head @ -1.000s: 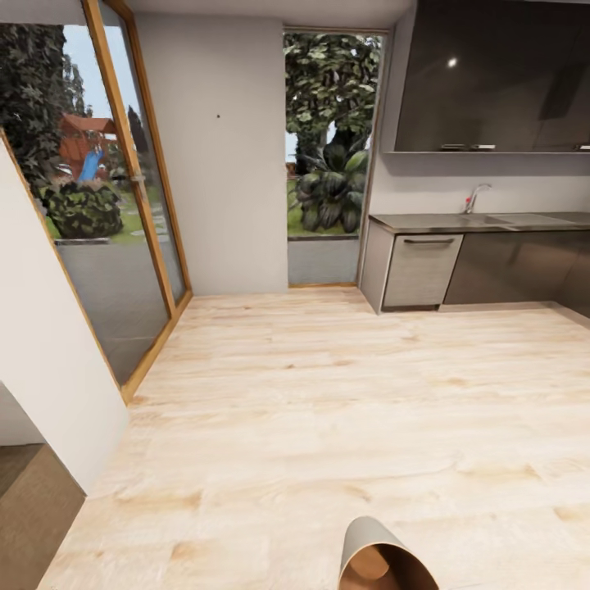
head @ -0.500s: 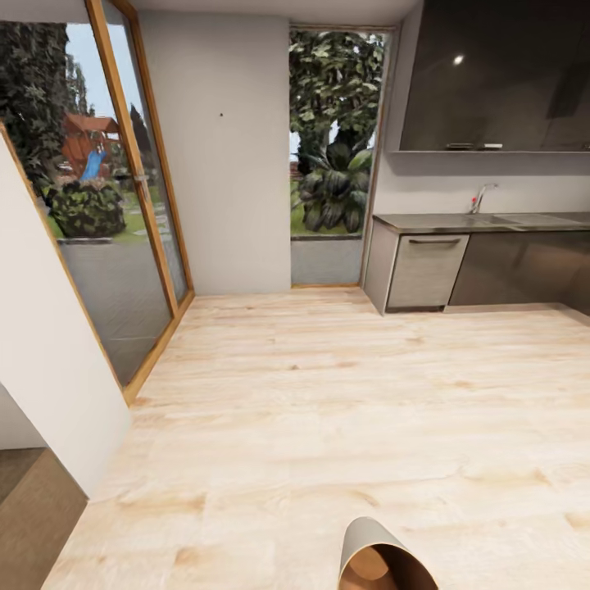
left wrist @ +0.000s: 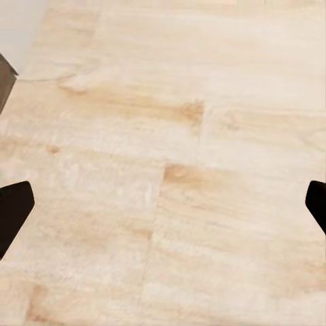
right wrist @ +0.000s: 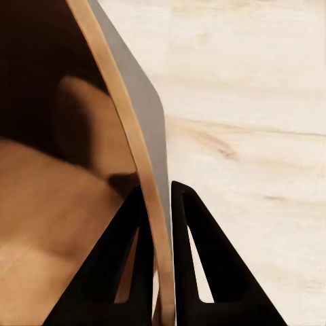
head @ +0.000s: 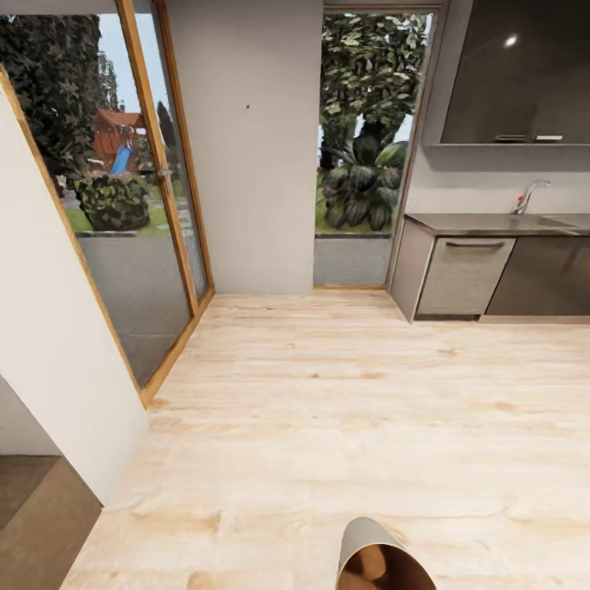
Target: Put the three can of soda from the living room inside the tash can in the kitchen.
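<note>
**Bin in hand, kitchen ahead, no cans in sight**

Along the left of the head view runs a white wall edge, then the wood-framed glass door (head: 160, 205) giving onto the garden. Next comes the grey wall, then the tall window (head: 360, 156), and to the right the steel counter (head: 492, 221) with its tap, glossy dark cabinets above and below. The pale wood floor (head: 344, 410) stretches between them.

The left gripper (left wrist: 163, 204) hangs over bare floorboards, its two dark fingertips set wide apart with nothing between them.

At the bottom of the head view, right of centre, is the tash can (head: 381, 557), tilted so its glossy brown inside faces the camera. In the right wrist view the right gripper (right wrist: 157, 204) has its fingers pinched on the bin's rim, one finger inside and one outside the wall.

My reading is that the bin is being carried while the base drives through the kitchen. To do this well, keep the pinch firm, hold the bin low and clear of the wall corner, and turn the base gently so the thin rim does not slip.
</note>
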Tool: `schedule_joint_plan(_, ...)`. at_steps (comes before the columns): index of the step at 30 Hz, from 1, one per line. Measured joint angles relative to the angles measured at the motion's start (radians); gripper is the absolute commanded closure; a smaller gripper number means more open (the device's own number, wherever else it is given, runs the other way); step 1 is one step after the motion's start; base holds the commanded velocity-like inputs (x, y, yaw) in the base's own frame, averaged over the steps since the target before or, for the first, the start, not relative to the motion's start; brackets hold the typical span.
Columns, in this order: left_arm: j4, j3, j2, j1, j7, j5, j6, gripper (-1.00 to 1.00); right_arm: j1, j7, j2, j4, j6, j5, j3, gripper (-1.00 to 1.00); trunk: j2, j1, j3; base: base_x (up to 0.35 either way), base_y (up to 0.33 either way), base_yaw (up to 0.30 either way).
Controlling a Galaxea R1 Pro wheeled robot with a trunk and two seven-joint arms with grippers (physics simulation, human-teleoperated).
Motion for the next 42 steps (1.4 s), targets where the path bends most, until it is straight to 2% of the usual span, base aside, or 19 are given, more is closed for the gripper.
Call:
schedule_joint_plan(6,-0.012,-0.001,0.001,0.002,-0.003,0.004,-0.001,-1.0,0.0,0.001,0.002,-0.005,-0.002,0.003,0.003,1.0,0.0,0.0,-0.006,0.312,0.101,0.17)
schedule_joint_plan(7,-0.079,-0.002,0.003,0.006,-0.038,0.006,-0.006,-1.0,0.0,0.002,0.004,-0.009,-0.023,0.004,0.005,1.0,0.0,0.0,-0.007,0.309,0.126,0.14)
schedule_joint_plan(9,-0.123,-0.002,0.004,0.009,-0.073,0.008,-0.007,-1.0,-0.001,0.003,0.01,-0.027,-0.038,-0.002,0.003,1.0,0.0,0.0,-0.009,0.304,0.123,0.137)
schedule_joint_plan(11,-0.197,0.002,0.005,0.023,-0.153,0.021,-0.01,-1.0,0.002,0.006,0.037,-0.057,-0.055,-0.001,0.005,1.0,0.0,0.0,-0.011,0.282,0.116,0.128)
schedule_joint_plan(12,-0.209,0.002,0.006,0.025,-0.164,0.028,-0.012,-1.0,0.005,0.012,0.045,-0.102,-0.061,0.021,0.023,1.0,0.0,0.0,-0.012,0.274,0.113,0.123)
schedule_joint_plan(14,-0.238,0.019,0.007,0.029,-0.185,0.055,-0.021,-1.0,0.032,0.011,0.057,-0.22,-0.063,0.007,0.028,1.0,0.0,0.0,-0.014,0.27,0.112,0.119)
schedule_joint_plan(15,-0.254,0.043,0.007,0.031,-0.195,0.068,-0.026,-1.0,0.059,0.005,0.06,-0.288,-0.058,-0.01,0.032,1.0,0.0,0.0,-0.015,0.266,0.109,0.112)
schedule_joint_plan(17,-0.287,0.092,0.007,0.032,-0.219,0.082,-0.032,-1.0,0.132,0.013,0.065,-0.465,-0.053,0.019,0.048,1.0,0.0,0.0,-0.018,0.263,0.097,0.106)
schedule_joint_plan(18,-0.301,0.1,0.007,0.033,-0.224,0.084,-0.032,-1.0,0.148,0.014,0.066,-0.527,-0.048,0.018,0.05,1.0,0.0,0.0,-0.019,0.261,0.091,0.101)
schedule_joint_plan(19,-0.321,0.107,0.007,0.034,-0.228,0.086,-0.031,-1.0,0.165,0.01,0.066,-0.578,-0.035,0.0,0.047,1.0,0.0,0.0,-0.02,0.26,0.086,0.089)
schedule_joint_plan(21,-0.412,0.129,0.007,0.053,-0.236,0.09,-0.019,-1.0,0.218,0.013,0.066,-0.731,0.026,0.014,0.049,1.0,0.0,0.0,-0.022,0.259,0.082,0.055)
schedule_joint_plan(23,-0.461,0.148,0.007,0.079,-0.237,0.091,-0.012,-1.0,0.232,0.011,0.063,-0.799,0.063,0.0,0.044,1.0,0.0,0.0,-0.023,0.257,0.078,0.032)
schedule_joint_plan(25,-0.53,0.222,0.007,0.124,-0.241,0.095,-0.004,-1.0,0.247,0.022,0.052,-0.855,0.104,0.0,0.033,1.0,0.0,0.0,-0.024,0.254,0.075,0.014)
schedule_joint_plan(27,-0.547,0.27,0.007,0.137,-0.254,0.099,-0.002,-1.0,0.251,0.031,0.043,-0.867,0.115,-0.008,0.015,1.0,0.0,0.0,-0.025,0.249,0.061,0.008)
schedule_joint_plan(28,-0.555,0.329,0.006,0.147,-0.301,0.109,-0.001,-1.0,0.255,0.074,0.03,-0.878,0.118,0.001,-0.016,1.0,0.0,0.0,-0.025,0.234,0.038,0.004)
schedule_joint_plan(29,-0.553,0.348,0.006,0.15,-0.322,0.112,-0.002,-1.0,0.256,0.074,0.027,-0.875,0.123,-0.012,-0.037,1.0,0.0,0.0,-0.025,0.177,0.024,0.003)
schedule_joint_plan(30,-0.541,0.376,0.005,0.152,-0.36,0.116,-0.003,-1.0,0.257,0.102,0.024,-0.873,0.126,-0.017,-0.064,1.0,0.0,0.0,-0.025,0.141,0.02,0.002)
schedule_joint_plan(34,-0.496,0.412,0.002,0.151,-0.413,0.122,-0.009,-1.0,0.258,0.148,0.027,-0.823,0.125,-0.007,-0.095,1.0,0.0,0.0,-0.025,0.077,0.011,0.021)
schedule_joint_plan(42,-0.466,0.427,-0.002,0.152,-0.441,0.117,-0.01,-1.0,0.259,0.162,0.031,-0.778,0.125,0.0,-0.1,1.0,0.0,0.0,-0.025,-0.063,0.116,0.191)
